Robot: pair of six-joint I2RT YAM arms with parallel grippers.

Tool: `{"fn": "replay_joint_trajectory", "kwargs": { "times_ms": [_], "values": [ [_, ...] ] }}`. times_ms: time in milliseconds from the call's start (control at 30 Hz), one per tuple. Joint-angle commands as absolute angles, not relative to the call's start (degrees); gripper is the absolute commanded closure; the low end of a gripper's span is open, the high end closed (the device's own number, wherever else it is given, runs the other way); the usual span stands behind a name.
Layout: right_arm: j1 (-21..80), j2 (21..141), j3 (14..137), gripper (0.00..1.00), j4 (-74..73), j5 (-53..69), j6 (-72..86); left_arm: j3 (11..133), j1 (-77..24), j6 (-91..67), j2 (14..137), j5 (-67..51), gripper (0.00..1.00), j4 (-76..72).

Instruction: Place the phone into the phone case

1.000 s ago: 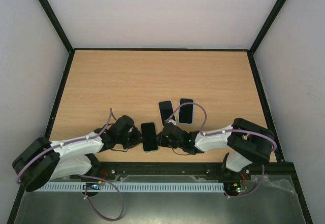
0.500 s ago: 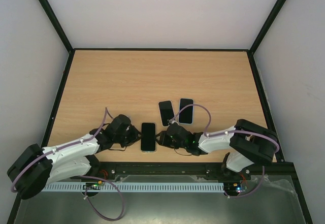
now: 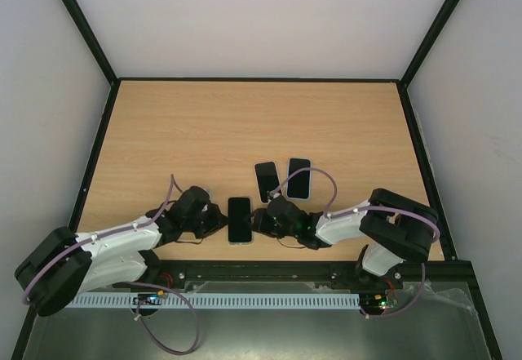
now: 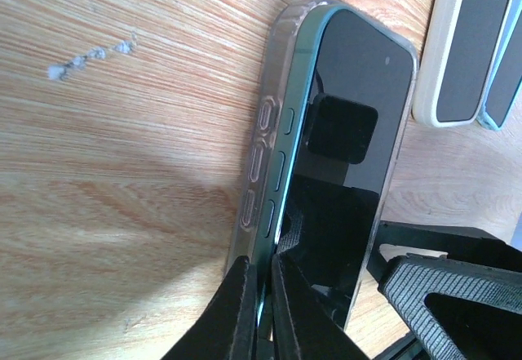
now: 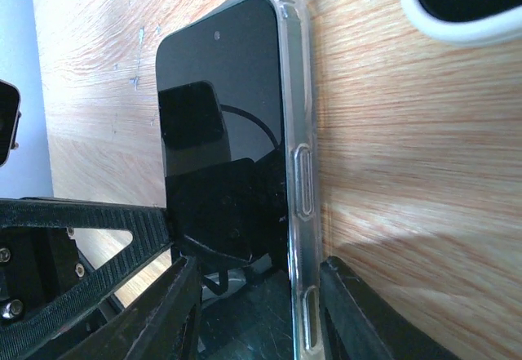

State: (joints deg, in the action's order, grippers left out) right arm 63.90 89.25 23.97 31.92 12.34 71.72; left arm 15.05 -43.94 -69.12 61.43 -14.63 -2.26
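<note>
Seating step, seemingly late. Top: black glass-fronted phone [image 3: 239, 220] on wooden table [image 3: 245, 123]. Left wrist: left gripper [image 4: 259, 319], jaws closed, at lip of clear plastic case [image 4: 265, 131]. Right wrist: right gripper [image 5: 261, 311], jaws parted, straddling phone. Next, probably: press edges flush.

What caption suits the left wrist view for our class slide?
Left pincer shut at the edge of a phone in a clear case on a wood table.

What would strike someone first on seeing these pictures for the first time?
Both arms meet at one phone in a clear case near the table's front edge: the left gripper at its left side, the right gripper at its right. Just behind lie a second phone and a third phone, side by side.
</note>
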Motion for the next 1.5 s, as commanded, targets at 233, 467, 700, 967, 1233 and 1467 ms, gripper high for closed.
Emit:
{"fn": "replay_joint_trajectory", "kwargs": {
  "times_ms": [233,467,700,967,1233,1467],
  "values": [
    [63.63,84.00,23.82,0.60,45.75,16.45,77.79,11.89,-43.95,-72.03,59.65,-17.10,0.93,-5.05],
    [63.63,86.35,21.62,0.60,52.05,18.10,81.70,11.42,-43.93,-71.87,59.76,-16.52,0.90,-5.01],
    [63.64,91.36,20.27,0.61,60.12,20.37,84.81,11.34,-43.81,-71.73,59.85,-16.35,0.89,-4.76],
    [63.46,93.93,20.37,0.73,58.24,19.88,83.97,11.34,-43.76,-71.72,59.72,-16.02,0.89,-4.39],
    [63.28,91.40,23.01,0.77,40.84,14.90,77.64,11.28,-43.77,-71.89,59.07,-15.75,0.87,-4.24],
    [63.28,91.06,23.25,0.85,38.46,13.21,76.04,11.19,-43.71,-72.09,60.17,-17.05,0.87,-6.38]
  ]
}}
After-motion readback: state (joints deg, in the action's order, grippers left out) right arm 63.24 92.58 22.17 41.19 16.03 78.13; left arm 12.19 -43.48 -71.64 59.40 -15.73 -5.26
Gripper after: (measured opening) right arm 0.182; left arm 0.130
